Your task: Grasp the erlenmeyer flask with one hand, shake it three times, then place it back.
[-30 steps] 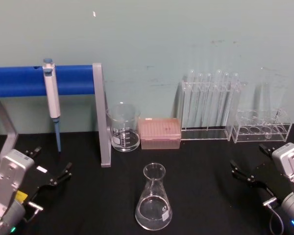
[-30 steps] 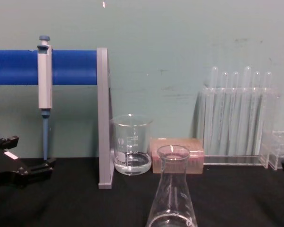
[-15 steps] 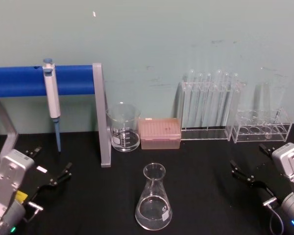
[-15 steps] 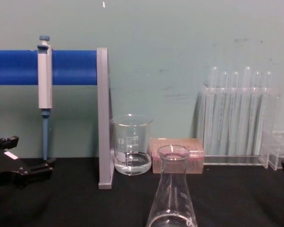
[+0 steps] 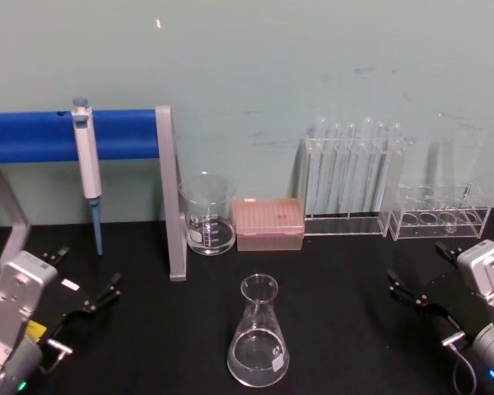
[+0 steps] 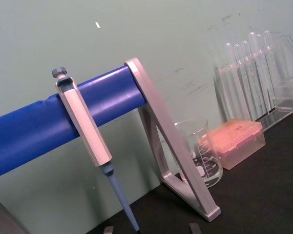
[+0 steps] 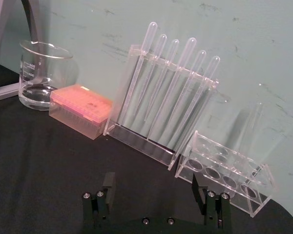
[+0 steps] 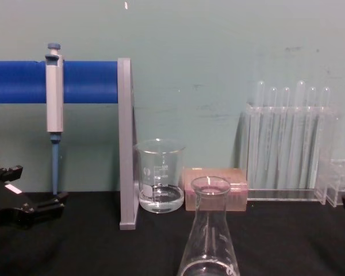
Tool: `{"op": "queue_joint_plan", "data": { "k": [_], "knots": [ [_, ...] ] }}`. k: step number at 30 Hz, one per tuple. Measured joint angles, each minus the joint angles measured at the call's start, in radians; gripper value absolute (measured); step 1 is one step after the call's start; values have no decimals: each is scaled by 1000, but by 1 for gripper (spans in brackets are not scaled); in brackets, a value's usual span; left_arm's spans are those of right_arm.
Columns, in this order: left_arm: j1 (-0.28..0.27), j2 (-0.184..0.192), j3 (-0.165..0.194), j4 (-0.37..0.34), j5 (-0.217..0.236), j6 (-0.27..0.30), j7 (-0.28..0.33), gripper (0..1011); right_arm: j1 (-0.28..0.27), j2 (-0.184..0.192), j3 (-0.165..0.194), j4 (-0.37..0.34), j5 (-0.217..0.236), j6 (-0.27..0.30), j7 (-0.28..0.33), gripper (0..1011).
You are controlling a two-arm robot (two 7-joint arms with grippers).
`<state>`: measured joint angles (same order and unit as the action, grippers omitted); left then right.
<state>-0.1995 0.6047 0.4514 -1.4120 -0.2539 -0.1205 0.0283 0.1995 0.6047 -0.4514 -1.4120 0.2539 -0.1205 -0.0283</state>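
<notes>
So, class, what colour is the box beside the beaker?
The box is pink; head view.

- One erlenmeyer flask [image 5: 258, 333], between the two grippers.
- Two grippers: left gripper [image 5: 89, 271], right gripper [image 5: 413, 261].
- One beaker [image 5: 207, 214].
- One pink box [image 5: 268, 223].
- One pipette [image 5: 87, 164].
- Two clear racks: tall rack [image 5: 350, 177], low rack [image 5: 439, 212].
- Six tubes [image 8: 299, 126] in the tall rack.

Our left arm [image 5: 12, 317] sits low at the left, its grey wrist angled forward. Our left gripper [image 5: 86, 274] points inward toward the middle, its two black fingers [image 8: 53, 202] spread wide and holding nothing. Our right arm [image 5: 490, 300] sits low at the right in a mirrored pose. Our right gripper [image 5: 416, 265] also points inward, its fingers [image 7: 109, 184] parted wide and empty.
</notes>
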Motion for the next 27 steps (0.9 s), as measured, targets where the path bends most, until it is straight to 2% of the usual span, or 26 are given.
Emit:
{"op": "queue_joint_plan", "data": {
  "k": [7, 18, 27],
  "knots": [
    [0, 0, 0, 0, 0, 0, 0, 1001, -1, 0, 1, 0, 0, 0, 0, 1002],
    [0, 0, 0, 0, 0, 0, 0, 1001, -60, 15, 37, -57, -10, 10, 8, 1002],
    [0, 0, 0, 0, 0, 0, 0, 1001, -125, 41, 69, -141, 32, 26, 74, 1003]
  ]
}}
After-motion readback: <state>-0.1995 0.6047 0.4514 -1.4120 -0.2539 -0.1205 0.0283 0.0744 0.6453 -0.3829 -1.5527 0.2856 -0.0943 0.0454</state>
